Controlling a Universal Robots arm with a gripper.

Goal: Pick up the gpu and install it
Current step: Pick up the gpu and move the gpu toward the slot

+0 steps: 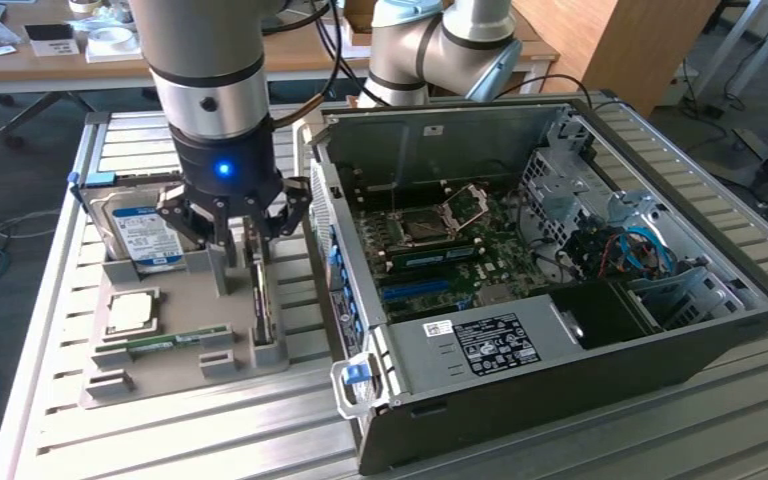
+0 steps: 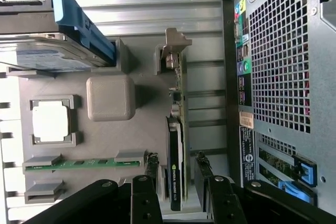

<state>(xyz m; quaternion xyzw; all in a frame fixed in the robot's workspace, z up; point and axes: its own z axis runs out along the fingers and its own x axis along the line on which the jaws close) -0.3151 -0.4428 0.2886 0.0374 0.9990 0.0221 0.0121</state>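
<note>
One step in hand, the pick-up: straddles the gpu (image 1: 265, 315), on edge in the grey tray (image 1: 177, 292) at the exterior view's centre left, with gripper (image 1: 241, 262) part open; likely calls for a square closing.

Hard drive (image 1: 143, 233), processor (image 1: 131, 313), perhaps memory stick (image 1: 171, 343)

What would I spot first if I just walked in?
The big open computer case at the exterior view's right, its green board showing. Beside it the open gripper, under a blue light, straddles the gpu standing on edge in a grey tray.
</note>
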